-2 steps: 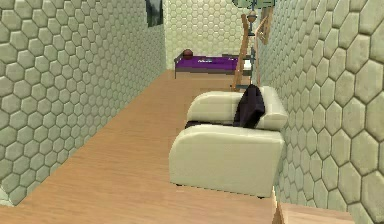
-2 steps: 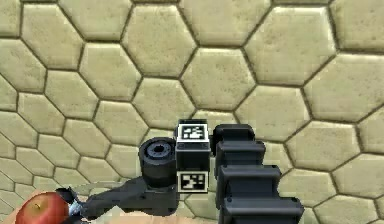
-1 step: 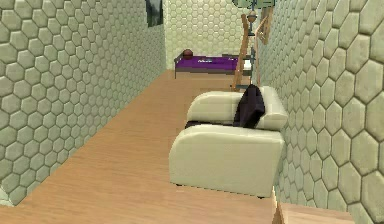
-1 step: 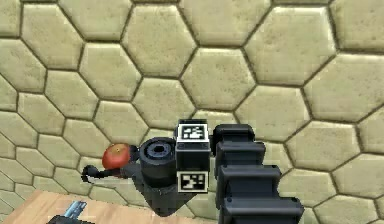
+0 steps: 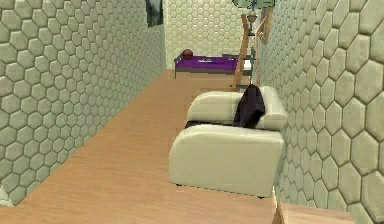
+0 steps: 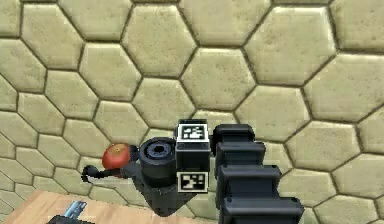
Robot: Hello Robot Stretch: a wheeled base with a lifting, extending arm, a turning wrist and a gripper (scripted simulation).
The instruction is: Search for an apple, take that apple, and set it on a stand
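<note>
1. Tool (image 6: 110, 166), arm side view: dark round body at about 7 o'clock from the picture's centre, with thin fingers (image 6: 95, 176) reaching toward 9 o'clock. Whether the fingers are spread or pressed together cannot be told.
2. Apple (image 6: 119, 155): a red round fruit at the tool's finger end, at 10 o'clock from the body. It hangs clear of any surface, with only the hexagon-tiled wall (image 6: 230, 60) behind it, so the tool holds it.
3. Two white marker squares (image 6: 192, 133) stand at 3 o'clock from the tool's body, one above the other.
4. Arm (image 6: 248, 180): a dark segmented bar rising from the 5 o'clock edge.
5. Wooden surface corner (image 6: 62, 213) lies at 7 o'clock, below the apple and apart from it.
6. Forward view: a corridor with a wooden floor (image 5: 130, 150) runs between hexagon-tiled walls.
7. Cream armchair (image 5: 228, 145) stands at 4 o'clock against the wall on the forward view's right, with a dark item (image 5: 250, 105) resting against its backrest.
8. Purple bed (image 5: 210, 63) sits at 12 o'clock at the corridor's far end, with a brown round thing (image 5: 186, 54) on its 9 o'clock end.
</note>
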